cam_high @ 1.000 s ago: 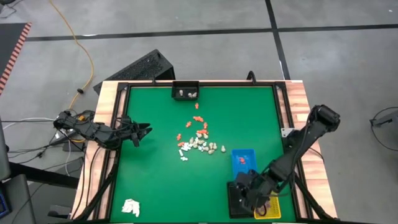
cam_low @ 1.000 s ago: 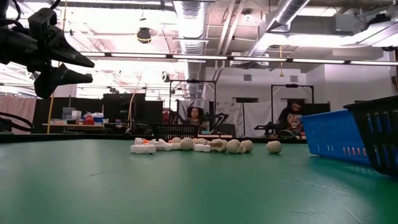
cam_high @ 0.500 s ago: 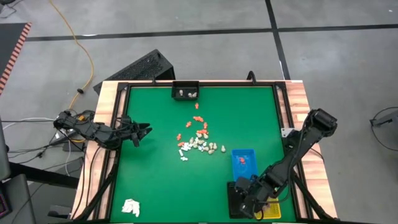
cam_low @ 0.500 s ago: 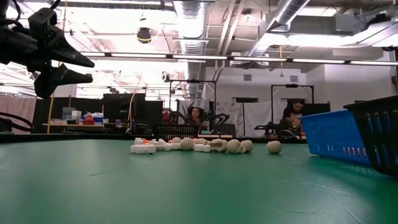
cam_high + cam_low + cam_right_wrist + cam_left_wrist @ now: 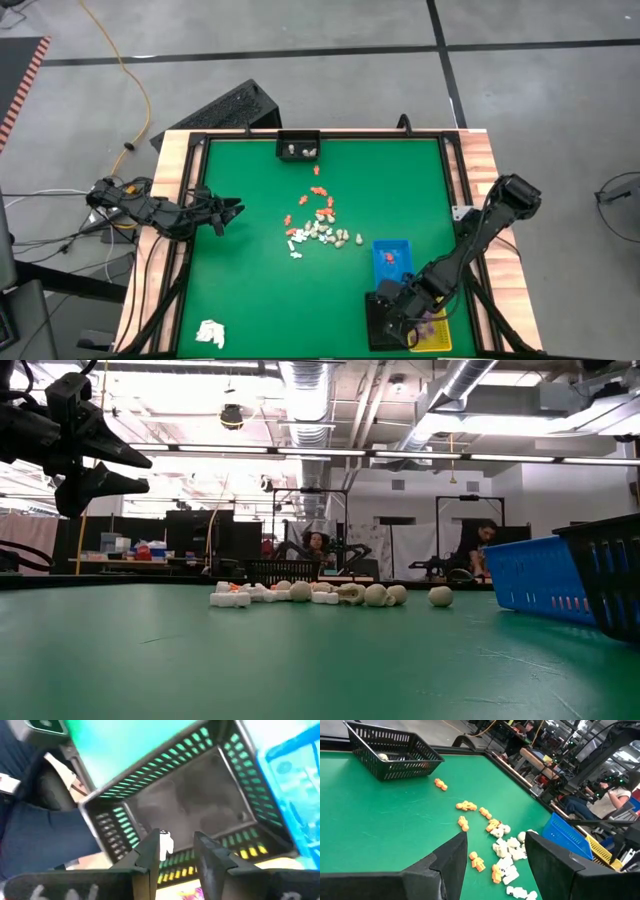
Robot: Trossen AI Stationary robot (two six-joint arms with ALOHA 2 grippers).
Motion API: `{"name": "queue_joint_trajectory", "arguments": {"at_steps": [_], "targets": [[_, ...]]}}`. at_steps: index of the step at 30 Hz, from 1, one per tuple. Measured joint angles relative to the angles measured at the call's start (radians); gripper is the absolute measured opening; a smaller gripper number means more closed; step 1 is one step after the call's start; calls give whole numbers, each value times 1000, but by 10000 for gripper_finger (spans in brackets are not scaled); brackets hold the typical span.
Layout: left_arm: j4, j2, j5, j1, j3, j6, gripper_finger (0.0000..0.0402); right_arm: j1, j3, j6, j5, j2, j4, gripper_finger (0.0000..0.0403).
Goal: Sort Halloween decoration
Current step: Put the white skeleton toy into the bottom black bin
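The Halloween decoration (image 5: pixel 322 232) lies as a heap of tiny orange, white and cream pieces on the green mat mid-table, also seen in the left wrist view (image 5: pixel 505 855) and the low view (image 5: pixel 320 595). My right gripper (image 5: pixel 177 845) hangs open, pointing steeply down, over the black tray (image 5: pixel 372 310) at the near right. A small white piece (image 5: pixel 165 841) shows beside one of its fingertips. My left gripper (image 5: pixel 495 840) waits open above the table's left side (image 5: pixel 235 210), facing the heap. My right gripper stands open with the white piece (image 5: pixel 165 841) close against the inner side of one fingertip (image 5: pixel 152 851), above the black tray's floor (image 5: pixel 200 805). I cannot tell whether the finger still touches the piece.
A blue tray (image 5: pixel 392 260) holding orange pieces stands beside the black one, and a yellow tray (image 5: pixel 438 338) with purple pieces is at the near right corner. Another black tray (image 5: pixel 298 146) sits at the far edge. A white wad (image 5: pixel 210 333) lies near left.
My right gripper has sunk a little and tipped more steeply down over the near-right black tray, uncovering more of the yellow tray beside it. The heap has not moved.
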Motion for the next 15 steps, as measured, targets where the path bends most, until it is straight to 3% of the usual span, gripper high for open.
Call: {"name": "queue_joint_trajectory", "arguments": {"at_steps": [5, 15], "targets": [[0, 0, 0, 0, 0, 0, 189, -16, 0, -94, 20, -18, 64, 119], [0, 0, 1, 0, 0, 0, 189, -31, 0, -57, 99, -25, -123, 119]]}}
